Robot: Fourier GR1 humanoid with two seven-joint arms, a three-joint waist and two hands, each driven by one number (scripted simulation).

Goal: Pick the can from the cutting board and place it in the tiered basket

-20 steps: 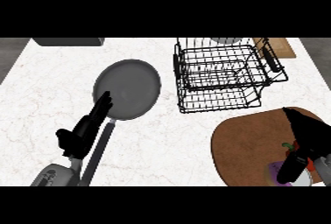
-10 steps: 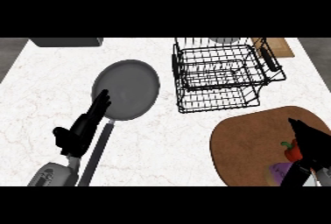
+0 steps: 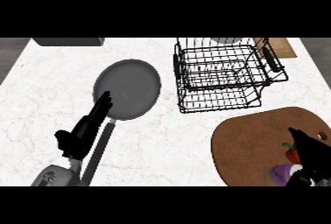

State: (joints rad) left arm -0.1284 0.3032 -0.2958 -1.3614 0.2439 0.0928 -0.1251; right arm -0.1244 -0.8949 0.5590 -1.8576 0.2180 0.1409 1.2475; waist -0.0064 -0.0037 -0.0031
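The can [image 3: 283,171] lies on the round brown cutting board [image 3: 249,142] at the lower right, showing a purple side, beside a red pepper. My right hand [image 3: 311,154] covers the can's right part, with straight fingers pointing up and to the left; I see no finger curled round the can. The black wire tiered basket [image 3: 223,76] stands at the upper right, just beyond the board. My left hand [image 3: 81,135] rests open at the lower left, fingers up.
A grey frying pan [image 3: 129,89] lies left of the basket, its handle [image 3: 97,151] running down under my left hand. A dark grey block [image 3: 68,41] sits at the back left. A wooden item [image 3: 281,47] stands behind the basket.
My right hand has moved down and toward the view's lower edge, from above the can to over its right side. The left hand has hardly moved.
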